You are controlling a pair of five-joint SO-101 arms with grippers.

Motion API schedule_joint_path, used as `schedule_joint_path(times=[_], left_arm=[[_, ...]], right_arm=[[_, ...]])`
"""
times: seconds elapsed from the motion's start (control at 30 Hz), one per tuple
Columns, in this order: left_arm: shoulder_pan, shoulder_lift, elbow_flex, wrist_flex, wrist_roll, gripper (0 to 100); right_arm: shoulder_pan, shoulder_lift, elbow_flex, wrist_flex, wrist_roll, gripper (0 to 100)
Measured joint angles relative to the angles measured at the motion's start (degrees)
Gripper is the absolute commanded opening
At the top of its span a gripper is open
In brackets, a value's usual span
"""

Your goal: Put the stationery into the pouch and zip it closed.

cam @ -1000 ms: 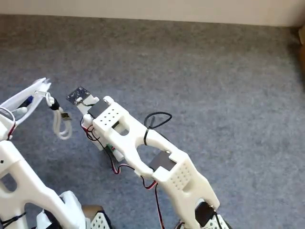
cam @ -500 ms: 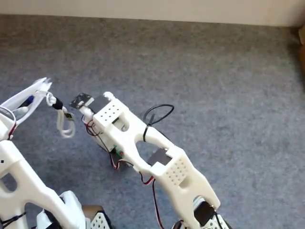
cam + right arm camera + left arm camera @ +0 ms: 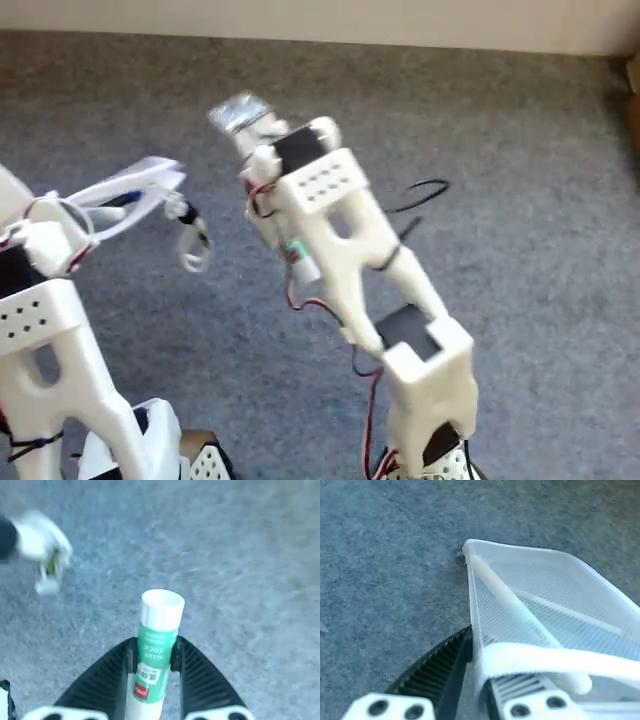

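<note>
A white mesh pouch (image 3: 130,190) is held up off the carpet by my left gripper (image 3: 62,222), which is shut on its edge (image 3: 477,655). Its white strap loop (image 3: 195,250) dangles from the far end. A white pen-like stick (image 3: 520,615) shows through the mesh (image 3: 555,605). Beside the pouch, the right arm stands raised over the carpet's middle. Its gripper (image 3: 154,652) is shut on a green and white glue stick (image 3: 156,640), which pokes out past the black jaws. The glue stick (image 3: 300,262) shows under that arm from above.
Grey carpet (image 3: 500,150) covers the whole work area, with a pale wall strip along the far edge. A black cable (image 3: 425,190) loops off the right arm. A blurred white pouch fitting (image 3: 42,542) hangs ahead of the glue stick.
The right arm has risen and swung toward the far side, carrying the glue stick. The left arm has lifted the pouch and brought it to the right, strap swinging along.
</note>
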State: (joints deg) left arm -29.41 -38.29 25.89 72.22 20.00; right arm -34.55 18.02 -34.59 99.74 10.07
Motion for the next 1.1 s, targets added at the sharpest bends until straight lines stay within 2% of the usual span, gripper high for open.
schedule_joint_path(times=[0.37,0.53,0.63,0.77,0.93,1.1], left_arm=[[15.6,0.1,-10.5,8.2,-4.9,1],[21.5,0.1,-14.7,11.6,-5.4,1],[25.2,0.4,-17.0,13.6,-6.7,1],[28.5,6.9,-24.1,18.6,-7.2,1],[29.4,22.4,-38.4,27.8,-7.3,1],[29.3,33.2,-47.3,29.2,-7.3,1]], right_arm=[[8.2,-23.0,11.4,0.1,0.0,0.5],[9.1,-35.8,15.2,0.2,-0.2,0.5],[9.1,-43.0,17.0,0.0,-3.9,0.5],[9.3,-50.5,20.1,-4.7,-8.4,0.5],[9.3,-56.8,27.4,-14.7,-14.3,0.5],[8.5,-61.0,38.5,-29.5,-21.4,0.5]])
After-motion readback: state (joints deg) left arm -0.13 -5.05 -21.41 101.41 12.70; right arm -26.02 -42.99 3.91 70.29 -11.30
